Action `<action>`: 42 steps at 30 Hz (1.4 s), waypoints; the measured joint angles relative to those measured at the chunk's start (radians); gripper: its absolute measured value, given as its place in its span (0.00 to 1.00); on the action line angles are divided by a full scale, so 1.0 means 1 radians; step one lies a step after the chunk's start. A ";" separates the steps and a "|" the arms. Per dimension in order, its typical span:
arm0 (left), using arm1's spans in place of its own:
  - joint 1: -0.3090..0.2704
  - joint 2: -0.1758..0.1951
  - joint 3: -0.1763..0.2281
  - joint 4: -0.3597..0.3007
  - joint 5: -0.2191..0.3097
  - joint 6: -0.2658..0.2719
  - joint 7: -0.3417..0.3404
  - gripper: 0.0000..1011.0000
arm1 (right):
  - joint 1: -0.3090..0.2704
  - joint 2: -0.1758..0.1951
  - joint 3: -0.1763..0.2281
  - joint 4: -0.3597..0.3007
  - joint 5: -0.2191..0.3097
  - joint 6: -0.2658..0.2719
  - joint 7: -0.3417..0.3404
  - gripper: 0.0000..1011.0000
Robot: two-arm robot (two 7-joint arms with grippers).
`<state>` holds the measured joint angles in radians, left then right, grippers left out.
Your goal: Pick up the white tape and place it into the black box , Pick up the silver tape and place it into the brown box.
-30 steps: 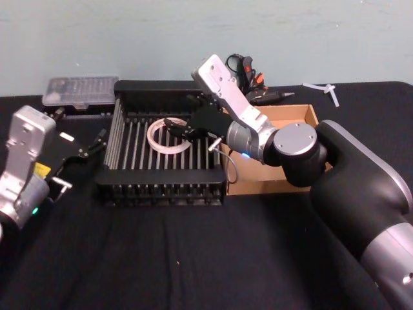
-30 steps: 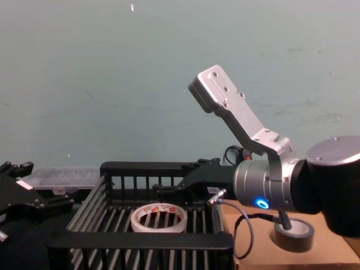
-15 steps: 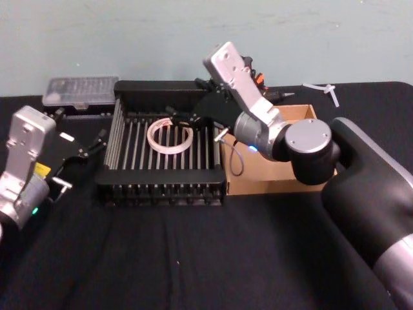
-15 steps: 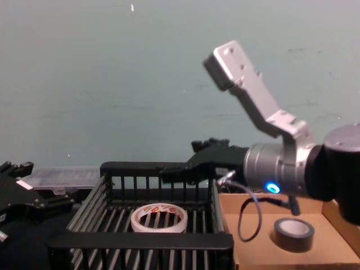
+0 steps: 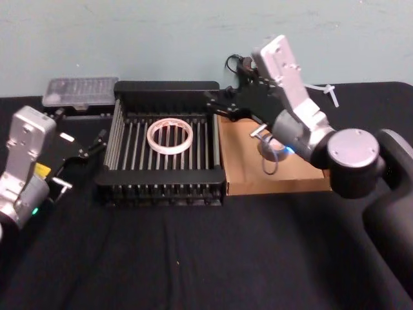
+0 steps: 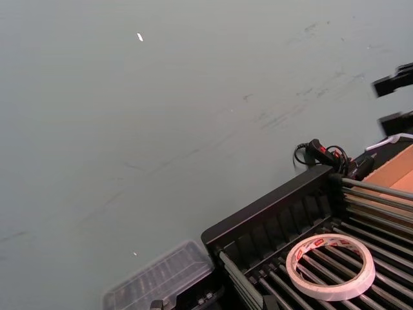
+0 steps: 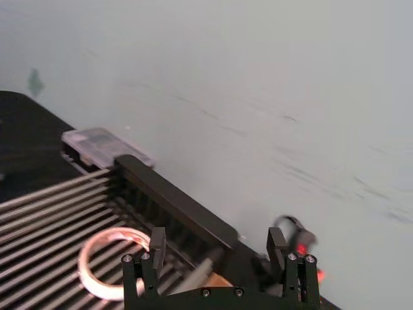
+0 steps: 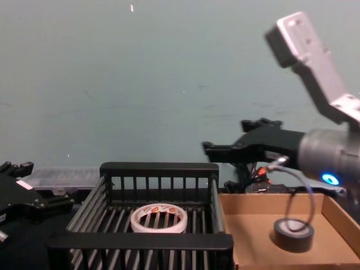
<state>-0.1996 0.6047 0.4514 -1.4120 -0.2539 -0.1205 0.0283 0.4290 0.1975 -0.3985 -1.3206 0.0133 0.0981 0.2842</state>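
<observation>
Our right gripper [image 5: 216, 107] hangs with fingers spread and empty above the far edge where the black box [image 5: 161, 175] meets the brown box [image 5: 271, 184]. We see the white tape [image 5: 170, 135] flat on the slats and the silver tape [image 8: 292, 234] inside the cardboard tray, so we judge both placements done; next should be only a retreat. One second ago this gripper was low over the white tape; now it has lifted and swung right. Our left gripper [image 5: 97, 142] waits parked at the left.
</observation>
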 joint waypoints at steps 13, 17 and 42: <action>0.000 0.000 0.000 0.000 0.000 0.000 0.000 0.99 | -0.153 0.045 0.100 -0.129 -0.022 0.025 -0.082 0.99; 0.000 0.000 0.000 0.000 0.000 0.000 0.000 0.99 | -0.190 0.047 0.127 -0.144 -0.023 0.030 -0.095 0.99; 0.000 0.000 0.000 0.000 0.000 0.000 0.000 0.99 | -0.245 0.034 0.170 -0.156 -0.039 0.053 -0.099 0.99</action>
<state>-0.1995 0.6047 0.4514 -1.4120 -0.2539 -0.1205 0.0283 0.1838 0.2313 -0.2284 -1.4762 -0.0254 0.1508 0.1851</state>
